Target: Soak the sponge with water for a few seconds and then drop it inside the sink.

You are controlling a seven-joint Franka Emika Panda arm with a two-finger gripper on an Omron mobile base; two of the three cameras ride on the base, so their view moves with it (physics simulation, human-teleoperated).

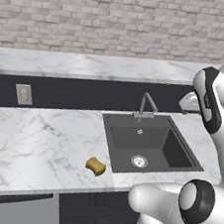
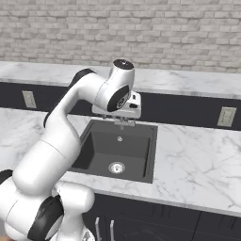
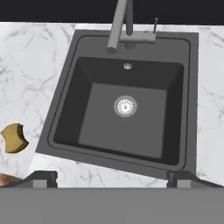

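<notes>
Marble surface (image 1: 40, 139) carries the sponge (image 1: 96, 166) at lower centre, left of the dry sink (image 1: 155, 120), while the end effector (image 3: 112, 177) hovers above, fingers apart, ready for pickup.

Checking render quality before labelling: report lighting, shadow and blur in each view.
Left base view: flat, even light, a soft shadow under the sponge, slightly soft focus. Right base view: the same even light, the sink basin dark but readable, no glare. Hand view: the drain sharp, the faucet foreshortened.

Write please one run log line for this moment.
end effector: open, above sink | sponge: on counter left of sink, not held | faucet: no water seen
</notes>
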